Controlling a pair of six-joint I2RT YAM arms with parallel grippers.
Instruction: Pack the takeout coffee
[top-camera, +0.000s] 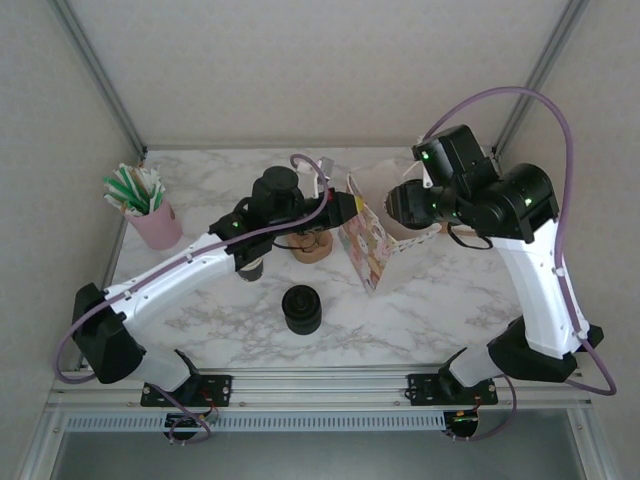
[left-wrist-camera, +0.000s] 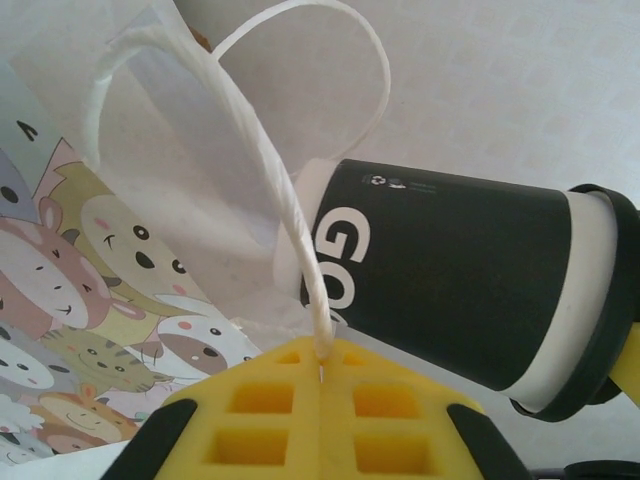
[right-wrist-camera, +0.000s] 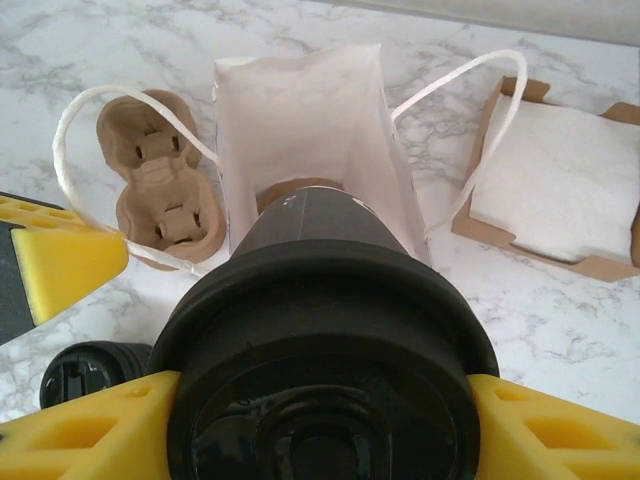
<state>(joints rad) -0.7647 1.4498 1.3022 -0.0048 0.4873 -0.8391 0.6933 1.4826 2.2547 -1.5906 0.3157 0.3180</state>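
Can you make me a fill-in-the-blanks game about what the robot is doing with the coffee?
The jaws of the right arm hold the coffee cup by its black ____.
The jaws of the left arm pinch the paper bag's white ____.
The bag shows cartoon ____.
The straws stand in a ____ holder.
Missing words: lid, handle, animals, pink.

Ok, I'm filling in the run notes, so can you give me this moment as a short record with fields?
left gripper: shut on the handle of the paper bag
right gripper: shut on the takeout coffee, at its lid end
coffee position: base at the bag's open mouth, depth unclear
on table nearby: cup carrier, napkin tray, lid stack
packing: not yet finished
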